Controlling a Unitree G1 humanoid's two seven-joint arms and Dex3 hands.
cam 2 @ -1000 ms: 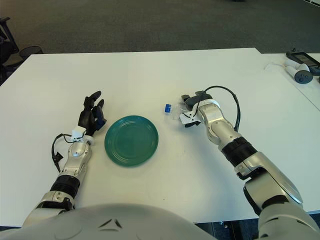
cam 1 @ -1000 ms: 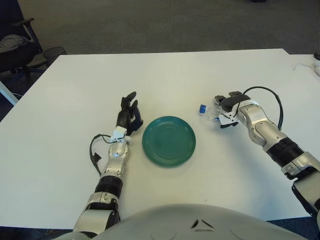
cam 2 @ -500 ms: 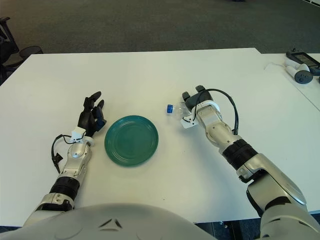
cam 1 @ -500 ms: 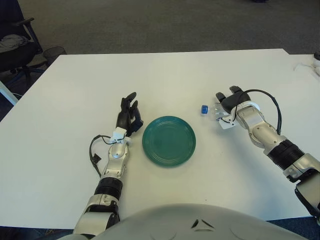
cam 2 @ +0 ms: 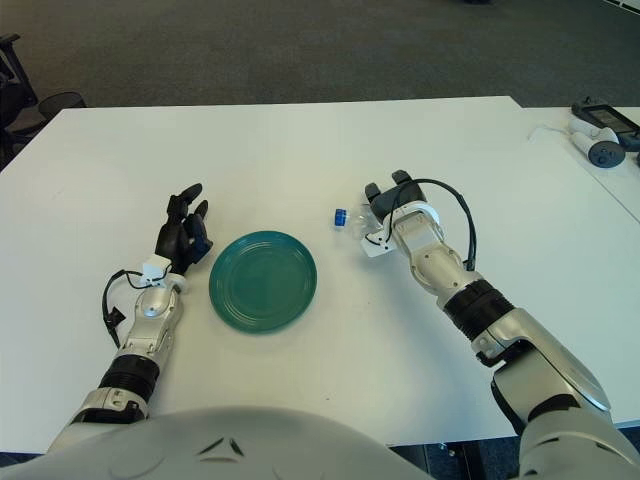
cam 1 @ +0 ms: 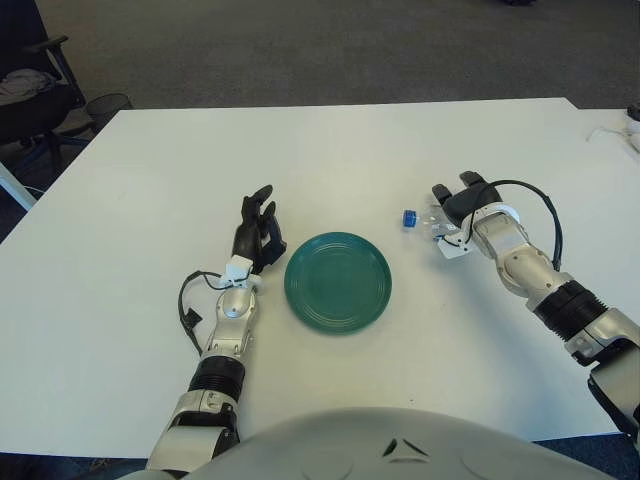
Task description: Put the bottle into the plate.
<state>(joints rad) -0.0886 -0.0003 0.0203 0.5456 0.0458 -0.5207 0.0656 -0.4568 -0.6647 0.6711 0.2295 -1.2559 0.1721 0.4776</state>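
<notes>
The bottle (cam 1: 418, 221) was small, of clear plastic with a round blue cap, and lay on its side on the white table (cam 1: 330, 150), right of the middle, cap pointing toward the plate. It was outside the plate, near its upper right rim but apart from it. The right hand (cam 1: 455, 215) sat against the bottle's far end, its dark fingers (cam 1: 468, 186) raised and spread over it; they did not grip the bottle. The plate (cam 1: 338, 282) was a round, glossy teal disc with a shallow raised rim, near the table's middle toward the front edge. The left hand (cam 1: 256, 232) showed just left of the plate, black fingers extended and loose, holding nothing.
</notes>
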